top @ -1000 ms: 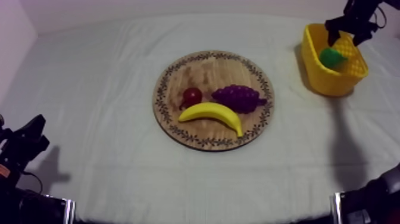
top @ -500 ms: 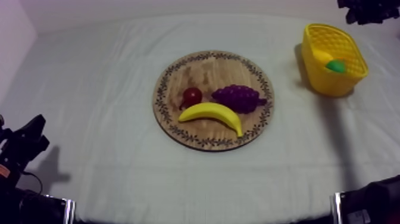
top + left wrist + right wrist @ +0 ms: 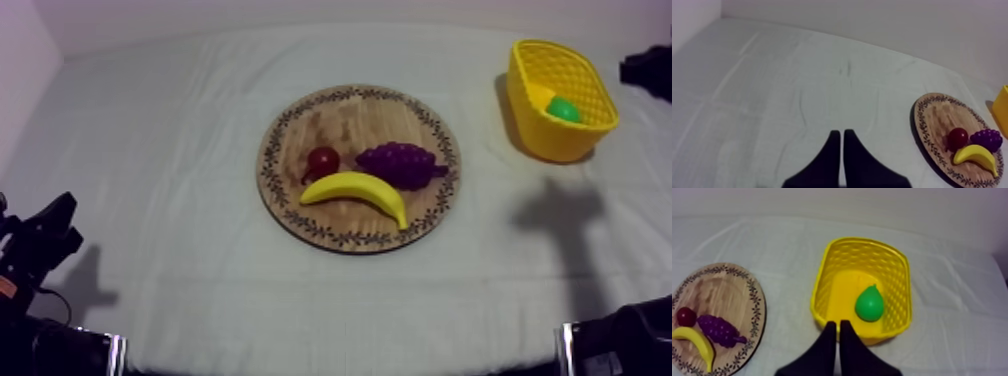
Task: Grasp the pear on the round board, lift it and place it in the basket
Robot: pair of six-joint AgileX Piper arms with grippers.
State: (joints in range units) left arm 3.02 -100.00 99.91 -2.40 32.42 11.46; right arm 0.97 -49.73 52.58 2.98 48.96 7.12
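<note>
The right pincer (image 3: 838, 323) is closed to a narrow wedge with nothing in it, and is raised high above the bench, off to the right of the yellow latticed plastic basket (image 3: 898, 278). The green toy pear (image 3: 869, 304) lies inside that basket, on its floor. Beside the basket on the cloth-covered bench (image 3: 782, 243), the round wooden board with a patterned rim (image 3: 722, 288) carries a yellow banana (image 3: 694, 340), a purple bunch of grapes (image 3: 717, 329) and a small red fruit (image 3: 686, 316). The left pincer (image 3: 841, 132), also a narrow empty wedge, hangs over bare cloth, well apart from the board.
</note>
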